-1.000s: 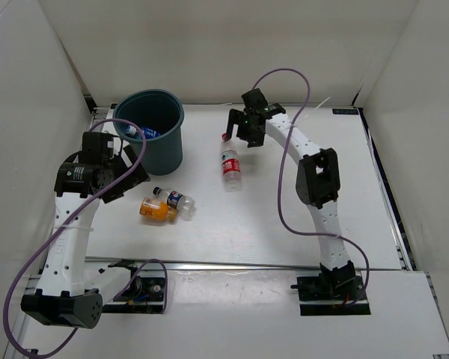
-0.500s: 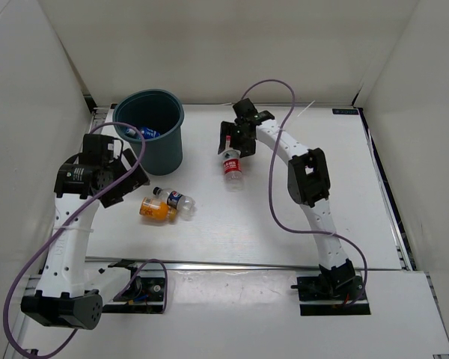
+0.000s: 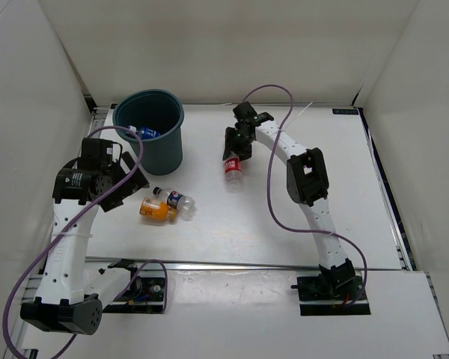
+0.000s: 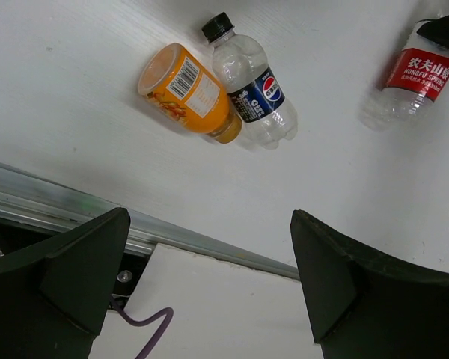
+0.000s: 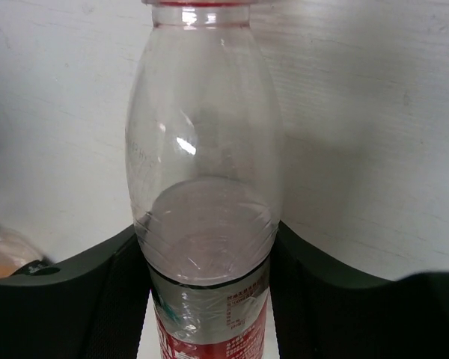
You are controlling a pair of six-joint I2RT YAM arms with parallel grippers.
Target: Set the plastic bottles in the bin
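Note:
My right gripper (image 3: 234, 152) is shut on the clear bottle with the red label (image 3: 233, 170), which lies on the table right of the bin (image 3: 181, 123). In the right wrist view both fingers (image 5: 97, 299) press the sides of this bottle (image 5: 206, 187). An orange-filled bottle (image 3: 156, 210) and a small clear bottle with a dark label (image 3: 176, 200) lie side by side, touching, below the bin. A bottle with a blue label (image 3: 144, 132) lies inside the bin. My left gripper (image 3: 123, 179) hangs open and empty, left of the orange bottle (image 4: 188, 93) and the dark-label bottle (image 4: 256, 93).
White walls enclose the table on the left, back and right. A metal rail (image 3: 247, 265) runs along the near edge by the arm bases. Purple cables (image 3: 273, 194) loop off both arms. The red-label bottle (image 4: 419, 71) shows at the upper right of the left wrist view.
My right gripper came down onto the red-label bottle and closed on it. The left arm shifted slightly toward the near edge, jaws still open.

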